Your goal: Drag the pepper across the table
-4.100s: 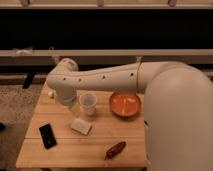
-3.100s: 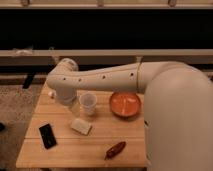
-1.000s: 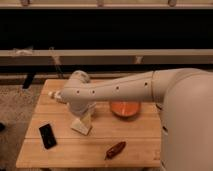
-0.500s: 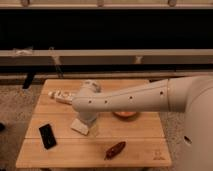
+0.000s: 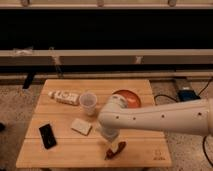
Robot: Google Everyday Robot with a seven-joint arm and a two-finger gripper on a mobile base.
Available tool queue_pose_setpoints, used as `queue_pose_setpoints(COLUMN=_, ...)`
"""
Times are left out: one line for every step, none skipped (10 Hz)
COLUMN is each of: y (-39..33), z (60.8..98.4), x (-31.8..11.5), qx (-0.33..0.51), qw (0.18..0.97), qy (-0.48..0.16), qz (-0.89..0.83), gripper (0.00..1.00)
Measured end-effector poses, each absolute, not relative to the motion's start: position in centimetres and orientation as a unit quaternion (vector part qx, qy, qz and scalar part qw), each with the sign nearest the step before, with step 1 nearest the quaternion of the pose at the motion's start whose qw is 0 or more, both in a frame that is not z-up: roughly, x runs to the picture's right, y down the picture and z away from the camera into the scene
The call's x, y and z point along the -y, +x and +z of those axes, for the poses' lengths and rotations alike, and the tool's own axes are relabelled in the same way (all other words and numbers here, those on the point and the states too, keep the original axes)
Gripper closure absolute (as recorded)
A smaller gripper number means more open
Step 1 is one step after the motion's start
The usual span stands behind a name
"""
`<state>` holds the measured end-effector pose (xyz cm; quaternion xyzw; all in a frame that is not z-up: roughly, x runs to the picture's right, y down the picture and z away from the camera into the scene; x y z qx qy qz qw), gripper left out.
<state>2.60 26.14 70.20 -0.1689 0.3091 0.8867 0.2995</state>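
The pepper point(image 5: 116, 149), small, dark red-brown and glossy, lies near the front edge of the light wooden table point(image 5: 60, 152), right of the middle. My white arm reaches in from the right. Its rounded wrist hangs over the table's middle. My gripper point(image 5: 108, 135) points down from it, just above and behind the pepper's left end. I cannot tell whether it touches the pepper.
A white bottle point(image 5: 64, 96) lies on its side at the back left. A clear cup point(image 5: 88, 103) stands beside it. The orange bowl point(image 5: 129, 97) sits at the back, partly behind my arm. A pale block point(image 5: 81, 126) and a black phone point(image 5: 48, 135) lie front left.
My arm has swung from the back left of the table toward the front right. The bottle and cup now show, and the gripper has come down by the pepper. The pepper has not moved.
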Motion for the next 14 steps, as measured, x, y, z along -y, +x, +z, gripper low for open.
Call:
queue_pose_setpoints(y=4.3, z=69.8, x=-27.0, qx=-0.313, qw=0.295, qy=-0.167, qz=0.887, gripper=0.20)
queue_pose_setpoints(y=6.2, z=69.5, x=-28.0, qx=-0.319, qw=0.289, qy=-0.165, qz=0.888, gripper=0.20)
queue_pose_setpoints(y=7.4, z=69.5, x=-29.0, qx=-0.328, qw=0.283, qy=-0.161, qz=0.887, gripper=0.20)
queue_pose_setpoints(y=8.0, z=69.9, x=-29.5, qx=-0.331, qw=0.285, qy=-0.157, qz=0.886, gripper=0.20)
queue_pose_setpoints(y=8.8, z=70.2, x=-30.1, qx=-0.336, qw=0.282, qy=-0.153, qz=0.886, gripper=0.20)
queue_pose_setpoints(y=10.1, z=71.1, x=-31.0, qx=-0.342, qw=0.277, qy=-0.144, qz=0.886, gripper=0.20)
queue_pose_setpoints(y=11.0, z=72.0, x=-31.6, qx=-0.347, qw=0.272, qy=-0.137, qz=0.887, gripper=0.20)
queue_pose_setpoints(y=11.4, z=73.0, x=-32.0, qx=-0.349, qw=0.271, qy=-0.132, qz=0.887, gripper=0.20)
queue_pose_setpoints(y=11.9, z=74.2, x=-32.3, qx=-0.350, qw=0.269, qy=-0.125, qz=0.889, gripper=0.20)
queue_pose_setpoints(y=12.2, z=74.9, x=-32.2, qx=-0.346, qw=0.267, qy=-0.121, qz=0.891, gripper=0.20)
queue_pose_setpoints(y=12.1, z=75.2, x=-31.9, qx=-0.340, qw=0.266, qy=-0.120, qz=0.894, gripper=0.20)
queue_pose_setpoints(y=12.0, z=75.4, x=-31.5, qx=-0.330, qw=0.264, qy=-0.120, qz=0.899, gripper=0.20)
queue_pose_setpoints(y=11.9, z=75.4, x=-31.2, qx=-0.324, qw=0.263, qy=-0.120, qz=0.901, gripper=0.20)
queue_pose_setpoints(y=11.6, z=75.3, x=-31.0, qx=-0.318, qw=0.262, qy=-0.122, qz=0.903, gripper=0.20)
